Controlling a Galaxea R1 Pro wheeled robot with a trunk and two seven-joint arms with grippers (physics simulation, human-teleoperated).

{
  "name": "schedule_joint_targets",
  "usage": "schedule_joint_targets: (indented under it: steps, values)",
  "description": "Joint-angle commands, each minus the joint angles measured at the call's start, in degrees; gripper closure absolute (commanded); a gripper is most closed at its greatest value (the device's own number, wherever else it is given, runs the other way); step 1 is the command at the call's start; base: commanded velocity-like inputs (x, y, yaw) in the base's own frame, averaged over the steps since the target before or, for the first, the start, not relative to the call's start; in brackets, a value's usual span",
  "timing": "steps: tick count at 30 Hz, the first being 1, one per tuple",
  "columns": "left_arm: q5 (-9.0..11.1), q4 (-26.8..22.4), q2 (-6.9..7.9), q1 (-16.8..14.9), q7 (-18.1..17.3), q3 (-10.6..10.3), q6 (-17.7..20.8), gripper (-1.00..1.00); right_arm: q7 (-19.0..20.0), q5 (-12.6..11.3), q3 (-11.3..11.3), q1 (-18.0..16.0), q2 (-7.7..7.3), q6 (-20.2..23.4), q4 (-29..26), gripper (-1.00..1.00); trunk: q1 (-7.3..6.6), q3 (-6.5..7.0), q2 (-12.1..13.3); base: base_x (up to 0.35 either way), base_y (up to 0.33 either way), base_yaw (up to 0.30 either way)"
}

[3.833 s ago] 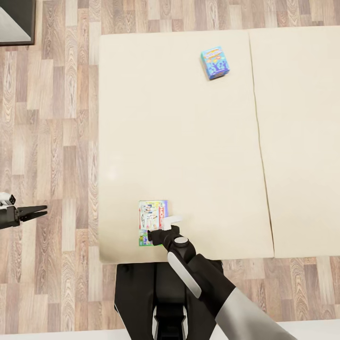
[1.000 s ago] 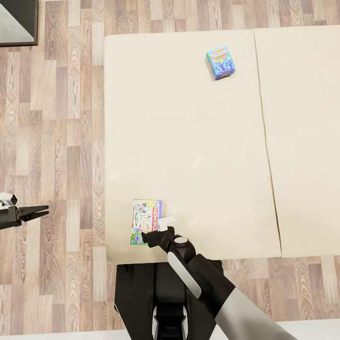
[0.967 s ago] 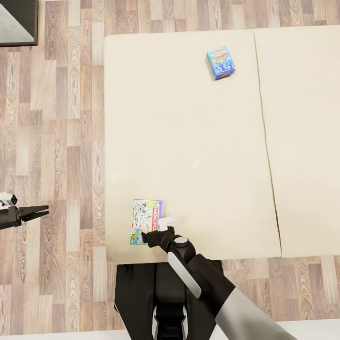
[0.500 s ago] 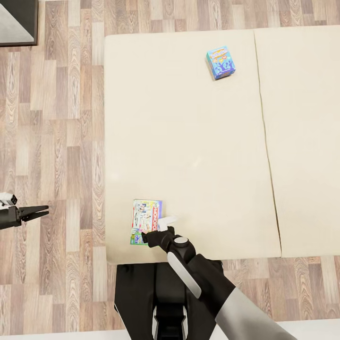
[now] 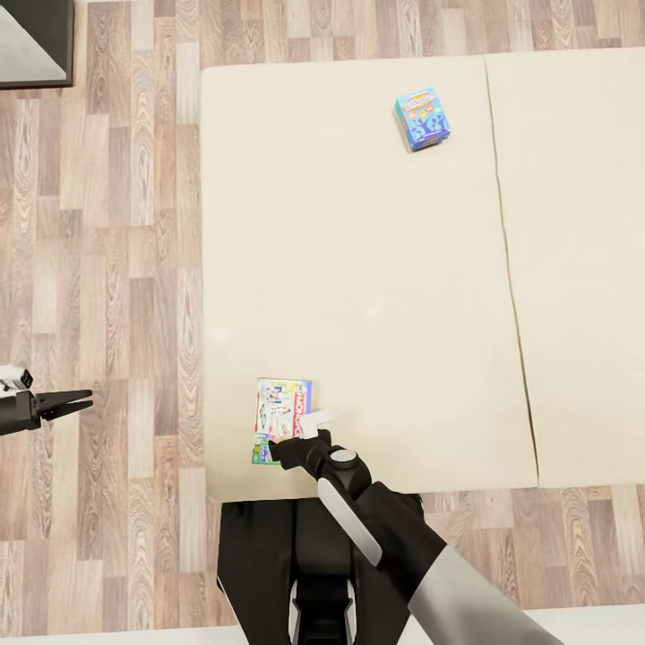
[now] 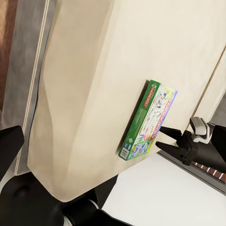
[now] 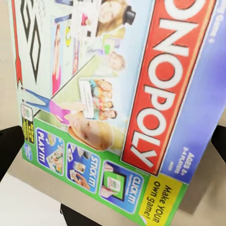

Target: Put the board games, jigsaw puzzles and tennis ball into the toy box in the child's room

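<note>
Near bed (image 5: pixel 376 269) front edge: white game (image 5: pixel 283 419) lies flat, right hand (image 5: pixel 288 446) at its near end, fingers apart, not clamped. Left hand (image 5: pixel 70 400) pinched together, idle over floor. Teal game (image 5: pixel 422 117) far. Step: grasping; next, close and lift.

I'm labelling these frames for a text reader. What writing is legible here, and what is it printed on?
All on the white board game box lying on the bed:
"MONOPOLY", with its first letter cut off by the picture edge
"PLAY IT"
"STICK IT"
"CLICK IT"
"Make YOUR own game!"
Small print beside the red band: too small to read.
Teal-blue board game box: print too small to read.
</note>
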Motion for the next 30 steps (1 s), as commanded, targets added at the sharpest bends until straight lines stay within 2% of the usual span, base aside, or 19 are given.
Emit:
schedule_joint_targets:
  steps: [1, 30]
  values:
    - [-0.01, 0.00, 0.02, -0.01, -0.22, -0.02, 0.61, -1.00, -0.56, -0.61, 0.11, -0.04, 0.00, 0.14, -0.06, -1.00, 0.04, -0.06, -0.09, 0.000, 0.010, 0.000]
    - [-0.02, 0.00, 0.02, -0.01, -0.22, -0.02, 0.61, -1.00, -0.56, -0.65, 0.13, -0.04, 0.00, 0.09, -0.06, -1.00, 0.04, -0.06, -0.09, 0.000, 0.026, 0.000]
